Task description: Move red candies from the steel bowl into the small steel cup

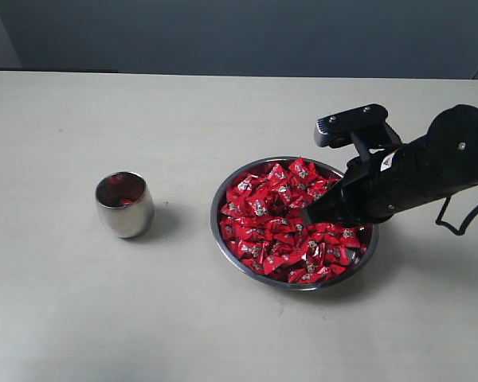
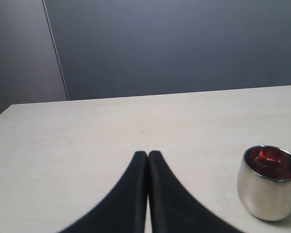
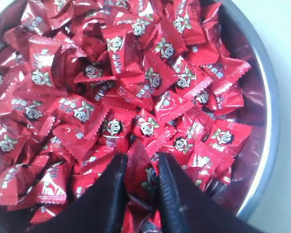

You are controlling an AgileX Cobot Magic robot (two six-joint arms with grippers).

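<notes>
Exterior view: the small steel cup (image 1: pixel 127 215) stands well left of the steel bowl (image 1: pixel 213 227) with a little red showing inside. The red candies (image 1: pixel 263 215) heap the bowl, so I'd call this barely begun, with nearly everything left to move. The right gripper (image 1: pixel 303 216) is nose-down in the pile. Left wrist view: the left gripper (image 2: pixel 148 156) has its jaws pressed together and empty, the cup (image 2: pixel 262 194) near it on the table (image 2: pixel 87 136). Right wrist view: the right gripper (image 3: pixel 141 160) looks clamped on 1 candy, its 2 jaws flanking the wrapper amid the heap.
</notes>
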